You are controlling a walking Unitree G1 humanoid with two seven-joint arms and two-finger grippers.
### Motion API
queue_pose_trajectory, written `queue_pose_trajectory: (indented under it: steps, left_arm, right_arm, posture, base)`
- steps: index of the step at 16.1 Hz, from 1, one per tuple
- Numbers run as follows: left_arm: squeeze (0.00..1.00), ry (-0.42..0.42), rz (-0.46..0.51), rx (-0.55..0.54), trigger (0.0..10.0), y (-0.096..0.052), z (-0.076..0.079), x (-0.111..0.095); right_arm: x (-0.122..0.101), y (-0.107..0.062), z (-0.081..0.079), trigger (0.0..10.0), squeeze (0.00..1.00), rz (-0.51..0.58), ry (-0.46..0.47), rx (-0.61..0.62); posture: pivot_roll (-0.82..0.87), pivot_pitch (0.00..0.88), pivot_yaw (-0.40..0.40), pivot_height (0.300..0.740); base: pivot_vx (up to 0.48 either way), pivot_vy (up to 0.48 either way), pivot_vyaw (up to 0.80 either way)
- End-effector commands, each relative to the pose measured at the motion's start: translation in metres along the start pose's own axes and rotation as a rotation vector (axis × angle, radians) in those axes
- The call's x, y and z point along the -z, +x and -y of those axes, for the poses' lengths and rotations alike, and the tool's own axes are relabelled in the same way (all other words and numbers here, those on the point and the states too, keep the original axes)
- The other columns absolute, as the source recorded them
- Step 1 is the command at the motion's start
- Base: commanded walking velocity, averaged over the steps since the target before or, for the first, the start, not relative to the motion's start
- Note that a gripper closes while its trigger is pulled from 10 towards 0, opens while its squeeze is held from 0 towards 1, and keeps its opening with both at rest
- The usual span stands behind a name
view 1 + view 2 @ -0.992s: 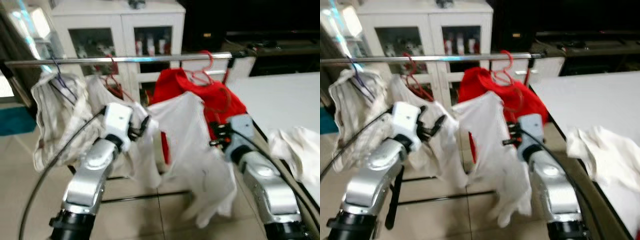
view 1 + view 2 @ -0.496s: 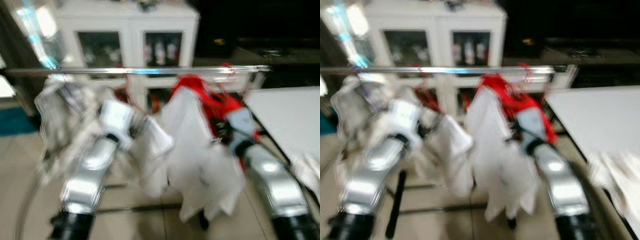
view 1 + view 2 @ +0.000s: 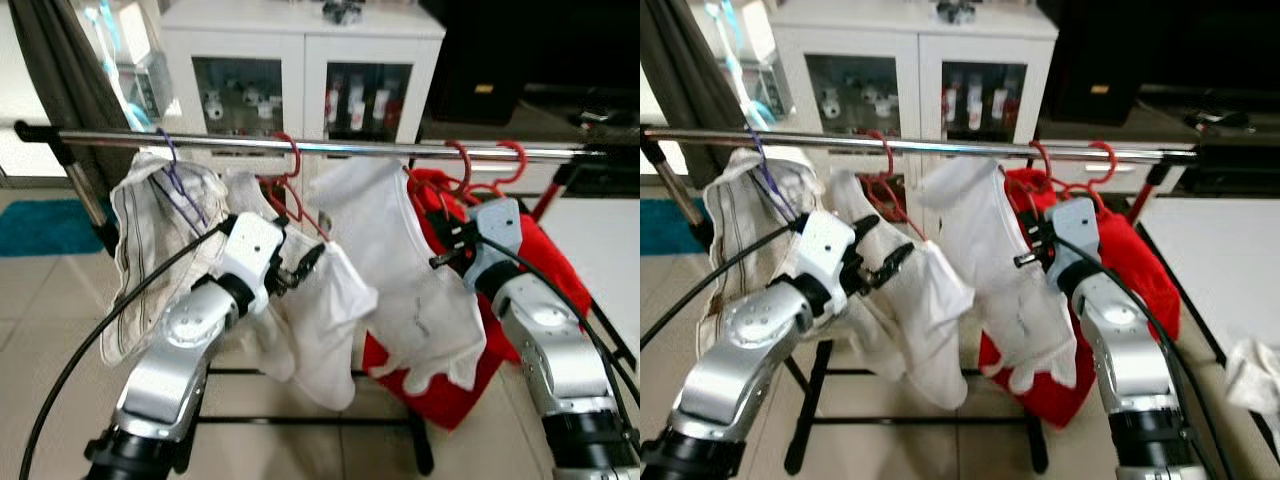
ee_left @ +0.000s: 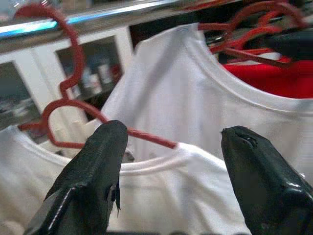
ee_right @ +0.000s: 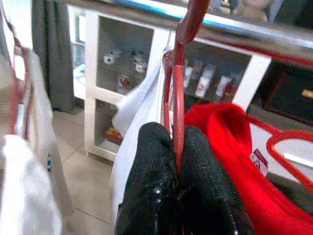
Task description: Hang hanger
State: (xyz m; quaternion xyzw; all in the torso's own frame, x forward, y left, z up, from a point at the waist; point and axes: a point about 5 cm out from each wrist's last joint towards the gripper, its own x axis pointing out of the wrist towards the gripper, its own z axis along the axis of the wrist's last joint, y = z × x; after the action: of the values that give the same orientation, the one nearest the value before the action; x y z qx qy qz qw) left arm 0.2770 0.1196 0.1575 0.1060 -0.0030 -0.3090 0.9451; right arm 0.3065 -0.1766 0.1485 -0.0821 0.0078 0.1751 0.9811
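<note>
A steel rail (image 3: 340, 148) runs across in front of me. My right gripper (image 3: 447, 247) is shut on the neck of a red hanger (image 5: 178, 98) that carries a white shirt (image 3: 400, 250). Its hook (image 3: 462, 160) is up at the rail, beside the hook of a hanging red garment (image 3: 545, 260). Whether the hook rests on the rail I cannot tell. My left gripper (image 3: 305, 255) is open, its fingers (image 4: 93, 171) on either side of a second white shirt (image 3: 320, 320), which hangs on another red hanger (image 3: 290, 165).
A striped white cloth (image 3: 150, 230) hangs on a purple hanger (image 3: 168, 165) at the rail's left end. Behind stand a white glass-door cabinet (image 3: 300, 70) and a grey curtain (image 3: 60, 90). A white table (image 3: 1220, 260) with a cloth (image 3: 1255, 370) is at my right. The rack's black base (image 3: 300, 420) lies on the tiles.
The view has shifted and sharpened as I moved. My right gripper has carried the hanger and white shirt upward, so its hook now sits at the rail. The left gripper stays open.
</note>
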Motion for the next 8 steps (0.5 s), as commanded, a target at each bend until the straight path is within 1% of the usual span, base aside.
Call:
queue_pose_trajectory:
  steps: [1, 3, 4, 6, 8]
  left_arm:
    - [0.00, 0.004, 0.038, 0.030, 10.0, -0.002, 0.001, -0.008]
    - [0.00, 0.001, 0.033, 0.042, 10.0, -0.003, -0.002, -0.009]
    - [0.00, 0.003, 0.031, 0.045, 10.0, -0.003, -0.002, -0.009]
    - [0.00, 0.009, 0.024, 0.066, 10.0, -0.005, -0.003, -0.008]
    - [0.00, 0.010, 0.023, 0.068, 10.0, -0.006, -0.004, -0.008]
  right_arm:
    - [-0.009, 0.005, 0.004, 10.0, 0.00, 0.030, -0.034, -0.007]
    - [-0.010, 0.016, 0.006, 10.0, 0.00, -0.006, -0.051, -0.026]
    - [-0.010, 0.018, 0.006, 10.0, 0.00, -0.015, -0.059, -0.033]
    - [-0.008, 0.034, 0.004, 10.0, 0.00, -0.074, -0.079, -0.067]
    - [-0.009, 0.044, 0.004, 10.0, 0.00, -0.092, -0.065, -0.069]
  posture:
    - [-0.09, 0.000, -0.029, 0.740]
    - [-0.09, 0.000, -0.029, 0.740]
    - [-0.09, 0.000, -0.029, 0.740]
    - [-0.09, 0.000, -0.028, 0.740]
    - [-0.09, 0.000, -0.030, 0.740]
  base:
    - [0.000, 0.000, 0.00]
    - [0.000, 0.000, 0.00]
    - [0.000, 0.000, 0.00]
    - [0.000, 0.000, 0.00]
    - [0.000, 0.000, 0.00]
